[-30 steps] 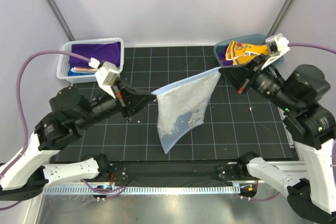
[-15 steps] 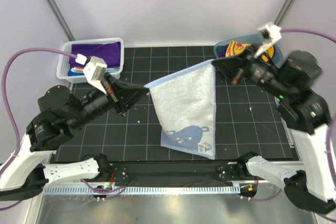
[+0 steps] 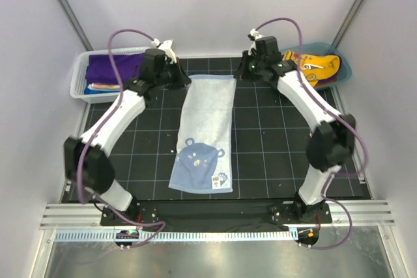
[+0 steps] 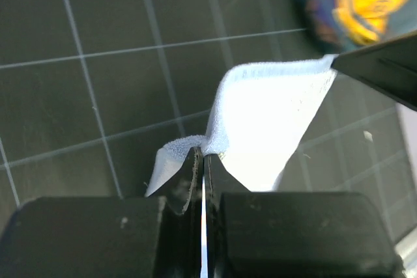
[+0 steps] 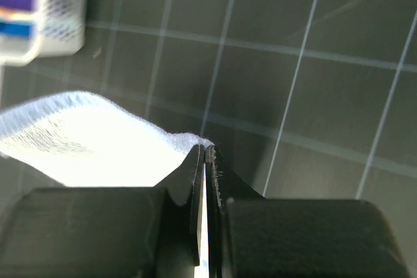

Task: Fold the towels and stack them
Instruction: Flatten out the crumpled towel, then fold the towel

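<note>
A light blue towel (image 3: 205,128) with a bear print lies stretched lengthwise on the black grid mat (image 3: 273,148). Its far edge is lifted high. My left gripper (image 3: 187,81) is shut on the towel's far left corner, seen pinched in the left wrist view (image 4: 203,154). My right gripper (image 3: 237,74) is shut on the far right corner, seen in the right wrist view (image 5: 205,151). The towel shows white between them in both wrist views (image 4: 273,115) (image 5: 85,135). A purple towel (image 3: 111,66) lies in the white basket. A yellow-orange and navy towel (image 3: 319,66) lies in the teal tub.
The white mesh basket (image 3: 79,83) stands at the back left and also shows in the right wrist view (image 5: 62,11). The teal tub (image 3: 343,73) stands at the back right. Both arms reach over the mat's sides to its far edge.
Both arms have swung from high over the middle of the mat to the far edge, carrying the towel. It hung in the air before and now lies spread along the mat.
</note>
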`<state>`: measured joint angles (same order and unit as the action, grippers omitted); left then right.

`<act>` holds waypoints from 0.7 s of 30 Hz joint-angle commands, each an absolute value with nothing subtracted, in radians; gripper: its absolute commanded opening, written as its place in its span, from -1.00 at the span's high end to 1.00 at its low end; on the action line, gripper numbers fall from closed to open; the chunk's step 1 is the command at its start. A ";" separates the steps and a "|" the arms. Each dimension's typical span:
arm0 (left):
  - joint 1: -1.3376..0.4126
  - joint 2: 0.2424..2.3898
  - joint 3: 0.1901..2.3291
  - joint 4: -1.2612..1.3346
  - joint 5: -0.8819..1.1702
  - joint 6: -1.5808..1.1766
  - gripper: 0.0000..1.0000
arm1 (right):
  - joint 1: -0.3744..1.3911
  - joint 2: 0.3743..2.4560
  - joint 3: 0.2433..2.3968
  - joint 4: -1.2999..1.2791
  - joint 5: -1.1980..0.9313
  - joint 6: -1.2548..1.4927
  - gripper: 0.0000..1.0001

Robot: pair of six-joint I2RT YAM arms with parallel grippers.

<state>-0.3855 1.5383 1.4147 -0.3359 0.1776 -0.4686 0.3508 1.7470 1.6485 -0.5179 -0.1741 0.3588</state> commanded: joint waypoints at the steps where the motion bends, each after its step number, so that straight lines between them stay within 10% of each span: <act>1: -0.327 1.678 1.555 -0.242 0.239 -0.457 1.00 | 0.327 1.923 1.825 -0.387 -0.167 0.379 0.98; 10: -0.252 1.974 1.830 -0.351 0.163 -0.361 1.00 | 0.299 2.232 2.117 -0.379 -0.164 0.385 0.98; 21: -0.270 1.847 1.577 -0.304 -0.037 -0.425 1.00 | 0.318 2.036 1.767 -0.233 -0.175 0.405 0.98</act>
<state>-0.2619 1.9476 1.6268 -0.3340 0.0715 -0.4107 0.3092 2.1612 1.8397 -0.3092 -0.1928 0.4030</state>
